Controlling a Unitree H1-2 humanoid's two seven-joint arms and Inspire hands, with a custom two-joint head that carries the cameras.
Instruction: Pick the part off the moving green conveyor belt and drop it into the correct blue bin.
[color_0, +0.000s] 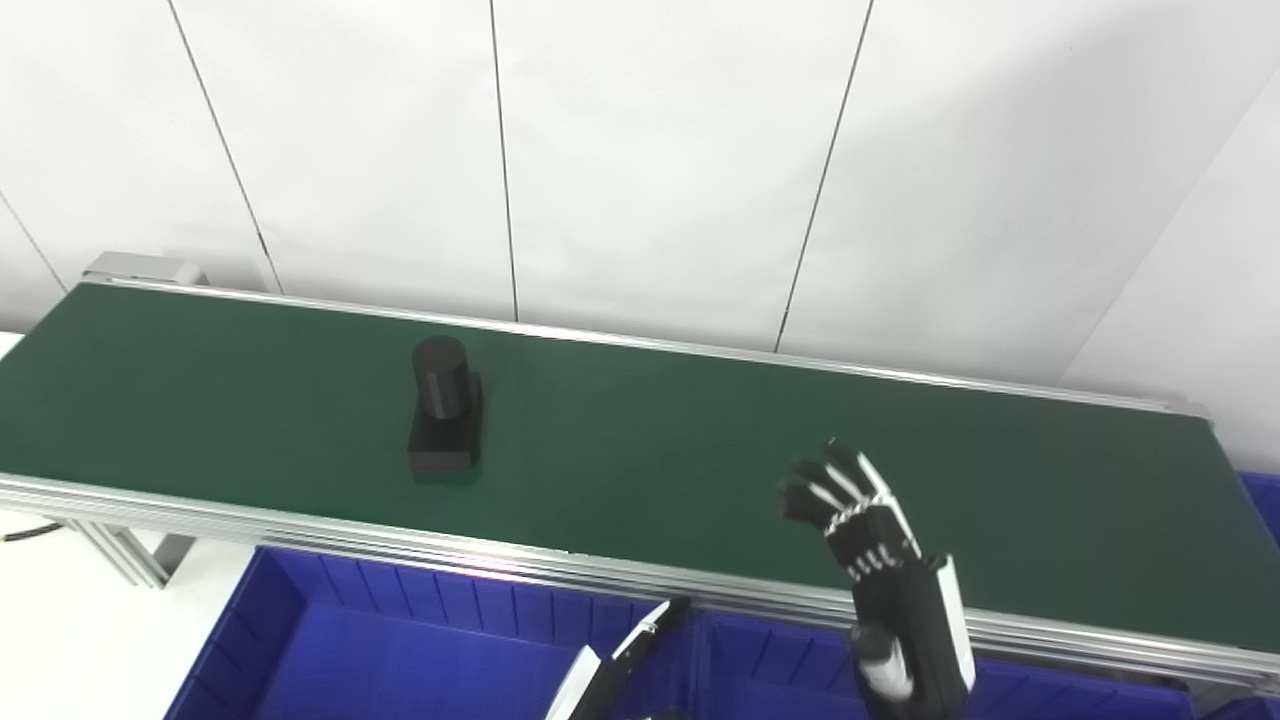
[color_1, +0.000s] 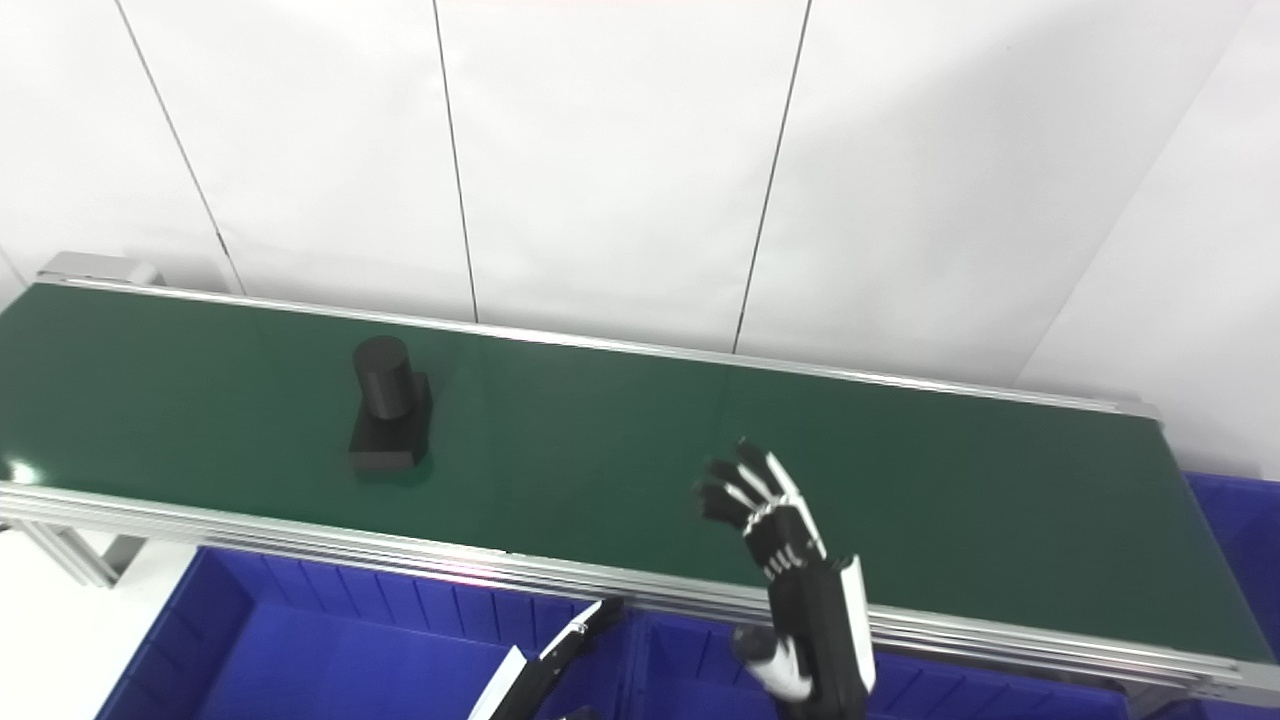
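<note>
The right hand (color_0: 868, 545) hovered empty, fingers spread, over the belt's near edge beyond the blue bins (color_0: 400, 650), while well left on the green conveyor belt (color_0: 650, 440) sat the black part (color_0: 445, 415), seemingly rigid and light, best grasped around its upright cylinder.

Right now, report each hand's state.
Left hand: barely in view; cannot tell.
Right hand: open, holding nothing, raised over the belt.

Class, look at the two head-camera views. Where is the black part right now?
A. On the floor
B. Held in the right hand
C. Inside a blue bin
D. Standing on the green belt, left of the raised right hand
D: the black part stands on the green belt, apart from the empty right hand.
</note>
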